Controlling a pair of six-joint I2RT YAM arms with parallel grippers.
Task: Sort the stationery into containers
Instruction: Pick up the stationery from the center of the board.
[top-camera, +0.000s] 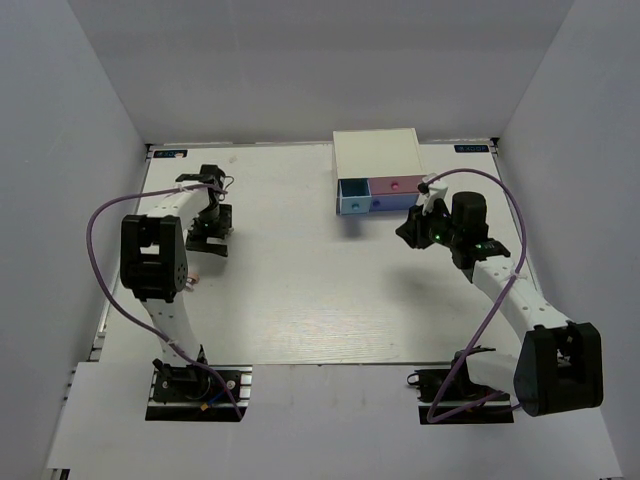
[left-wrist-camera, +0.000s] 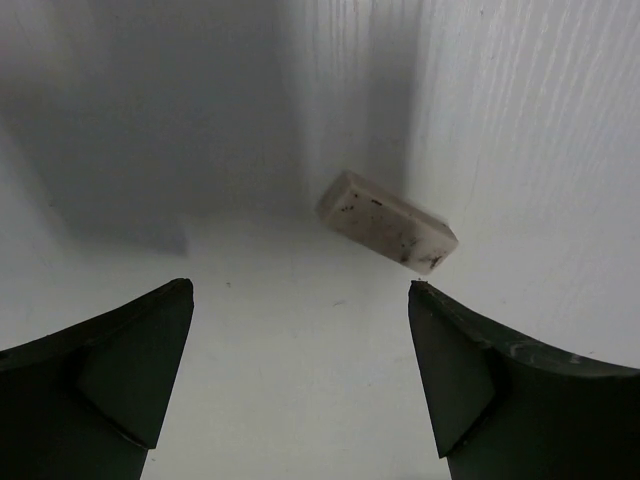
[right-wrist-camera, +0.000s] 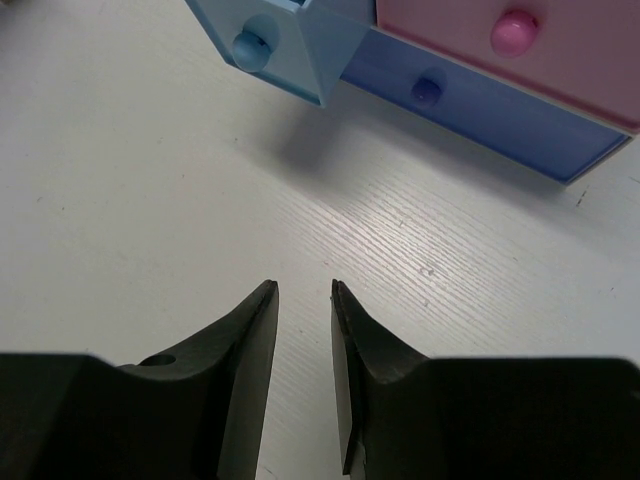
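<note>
Left wrist view: the left gripper (left-wrist-camera: 300, 290) hangs spread wide, the tan eraser (left-wrist-camera: 388, 220) lying skewed just beyond its tips, nearer the right finger; closing off-centre could flick it away. The right gripper (right-wrist-camera: 305, 290), only narrowly apart and empty, hovers near the pulled-out light-blue drawer (right-wrist-camera: 275, 70).

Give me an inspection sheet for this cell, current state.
Surface: white table, faint grain.
Job's things: tan eraser lying on table; small blue drawer pulled out; pink drawer and blue-purple drawer look shut; markers not seen.
Clutter: small pink-and-white object on table beside left arm.
Hands: left hand open, eraser ahead of its gap; right hand narrow gap, empty.
Cables: purple cable looped along each arm.
Surroundings: grey walls on three sides.
</note>
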